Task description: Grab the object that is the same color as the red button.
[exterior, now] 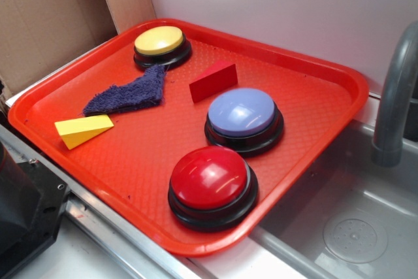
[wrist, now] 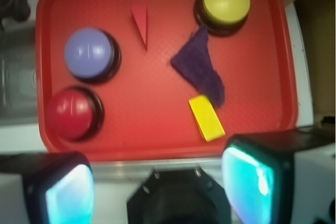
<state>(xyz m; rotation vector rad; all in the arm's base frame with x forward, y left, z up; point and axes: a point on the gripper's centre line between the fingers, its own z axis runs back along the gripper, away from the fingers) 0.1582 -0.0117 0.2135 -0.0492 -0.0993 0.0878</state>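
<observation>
Gripper [wrist: 157, 182] high above tray [exterior: 313, 106], jaws wide apart, empty. Red wedge [exterior: 213, 81] lies between yellow button [exterior: 160, 42] and blue button [exterior: 242, 113]. Centre over wedge, straddle its flat faces, avoid cloth [exterior: 130, 94].

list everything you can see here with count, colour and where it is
tray: 1, red, on the counter beside the sink
dome buttons: 3; yellow at far corner, lavender-blue mid-tray, red button at near edge
red wedge block: 1, between the yellow and lavender-blue buttons
yellow wedge block: 1, left part of the tray
cloth: 1, purple, touching the yellow button's base
sink: 1, grey, right of the tray
faucet: 1, grey, over the sink
gripper: 1, open, off the tray's edge, holding nothing
</observation>
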